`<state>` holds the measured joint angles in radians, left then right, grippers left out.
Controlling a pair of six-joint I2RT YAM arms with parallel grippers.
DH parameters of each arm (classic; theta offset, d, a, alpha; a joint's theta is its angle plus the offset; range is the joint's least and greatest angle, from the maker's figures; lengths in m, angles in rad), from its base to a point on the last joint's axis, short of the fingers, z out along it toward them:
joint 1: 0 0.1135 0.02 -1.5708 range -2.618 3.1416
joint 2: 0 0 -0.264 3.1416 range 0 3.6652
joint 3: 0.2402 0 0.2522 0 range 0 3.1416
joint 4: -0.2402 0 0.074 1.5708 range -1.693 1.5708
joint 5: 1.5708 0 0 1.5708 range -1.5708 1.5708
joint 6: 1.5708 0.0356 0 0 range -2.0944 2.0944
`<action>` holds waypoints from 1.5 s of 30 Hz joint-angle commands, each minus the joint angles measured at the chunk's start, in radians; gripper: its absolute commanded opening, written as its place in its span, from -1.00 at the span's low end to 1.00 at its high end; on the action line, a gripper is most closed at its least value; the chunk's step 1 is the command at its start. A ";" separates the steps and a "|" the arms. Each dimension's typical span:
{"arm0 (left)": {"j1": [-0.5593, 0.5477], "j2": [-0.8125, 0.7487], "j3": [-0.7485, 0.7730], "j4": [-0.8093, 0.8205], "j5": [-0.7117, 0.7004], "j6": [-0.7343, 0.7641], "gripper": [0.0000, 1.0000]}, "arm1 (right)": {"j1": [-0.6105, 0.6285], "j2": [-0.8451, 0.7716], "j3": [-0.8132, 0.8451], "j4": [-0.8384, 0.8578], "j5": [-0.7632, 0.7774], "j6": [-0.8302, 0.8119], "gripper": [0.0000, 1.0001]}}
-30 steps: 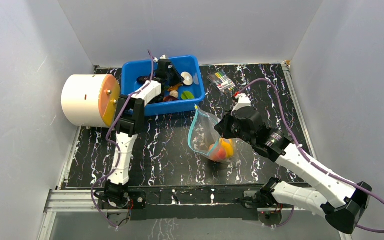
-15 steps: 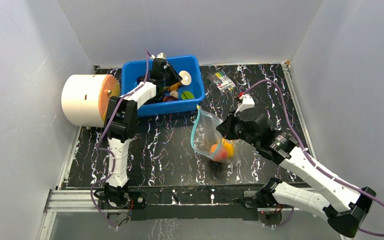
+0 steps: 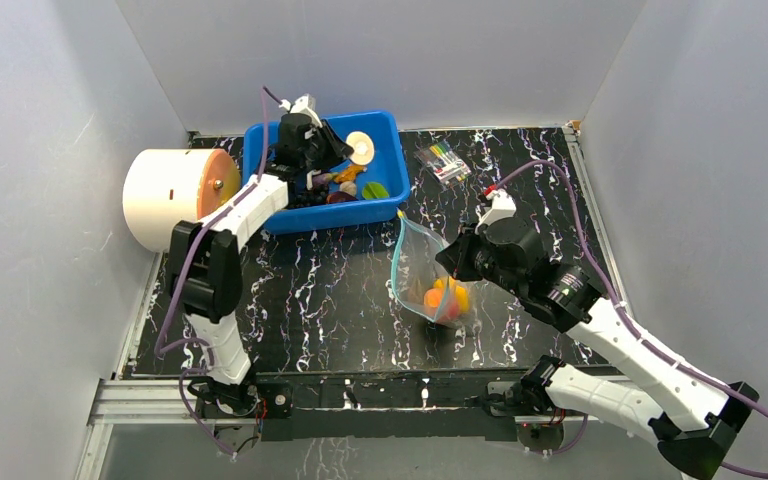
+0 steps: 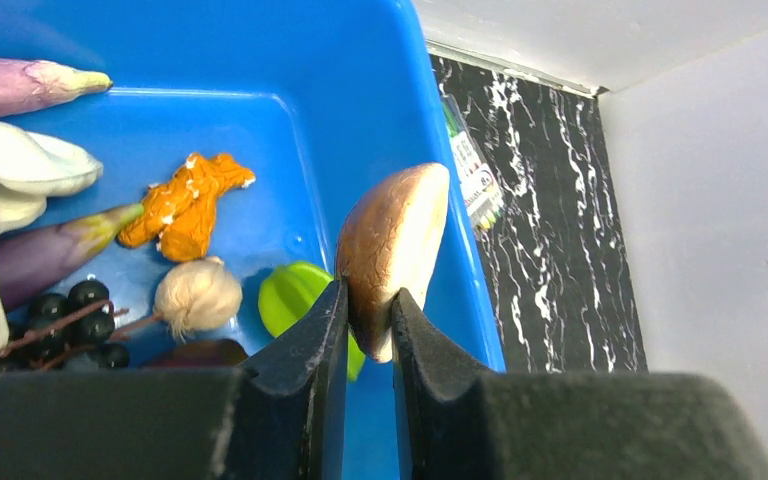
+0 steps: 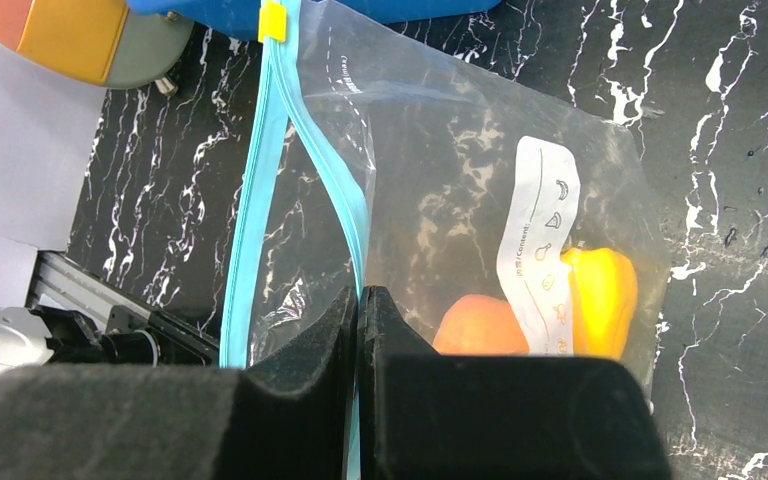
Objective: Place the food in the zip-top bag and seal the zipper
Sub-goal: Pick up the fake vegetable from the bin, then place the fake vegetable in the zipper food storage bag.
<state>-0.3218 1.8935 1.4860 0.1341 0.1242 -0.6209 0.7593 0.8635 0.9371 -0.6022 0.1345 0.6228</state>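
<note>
The left gripper [image 4: 368,300] is nearly closed, pinching a mushroom [image 4: 392,240] by the lower edge of its cap. It holds the mushroom above the right side of the blue bin [image 4: 360,80]. More food lies loose on the bin floor: eggplant [image 4: 20,85], grapes [image 4: 75,305] and a green slice [image 4: 295,295].

The mushroom looks like hollow plastic: light, stiff, smooth and rounded. With so narrow a bite on a curved rim, it may well swivel or slip, so it should be carried gently.

The bag [image 5: 440,180] hangs just right of the bin and nearer, well apart from the mushroom. The right gripper [image 5: 358,300] is fully closed on one lip, right at the teal zipper [image 5: 260,180], and lifts that side. The other lip falls away to the left, so the mouth gapes toward the bin. An orange fruit [image 5: 480,325] and a yellow pepper [image 5: 600,300] sit in the bag's bottom.

The film is thin, floppy and slick. It will sag wherever it is not held, and the stiffer zipper strip is the best place to grip it. To be dropped in, the mushroom has to come right and nearer, over the gap between the two lips.
</note>
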 commanded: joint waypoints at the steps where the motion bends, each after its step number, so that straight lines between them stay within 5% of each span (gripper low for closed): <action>1: 0.007 -0.151 -0.081 0.008 0.055 0.032 -1.00 | 0.004 -0.025 0.024 0.035 -0.011 0.035 -1.00; 19: -0.006 -0.656 -0.393 -0.240 0.351 0.090 -1.00 | 0.004 0.012 -0.058 0.184 -0.050 0.155 -1.00; 22: -0.036 -0.791 -0.461 -0.386 0.521 0.117 -1.00 | 0.003 0.056 -0.023 0.210 -0.018 0.148 -1.00; 28: -0.115 -0.866 -0.519 -0.346 0.653 0.060 -1.00 | 0.004 0.081 0.007 0.242 -0.027 0.137 -1.00; 45: -0.259 -0.791 -0.570 -0.275 0.402 0.032 -1.00 | 0.005 0.065 -0.018 0.273 -0.120 0.163 -1.00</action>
<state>-0.5694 1.0878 0.9054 -0.1486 0.6014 -0.5945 0.7593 0.9524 0.9115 -0.4316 0.0578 0.7685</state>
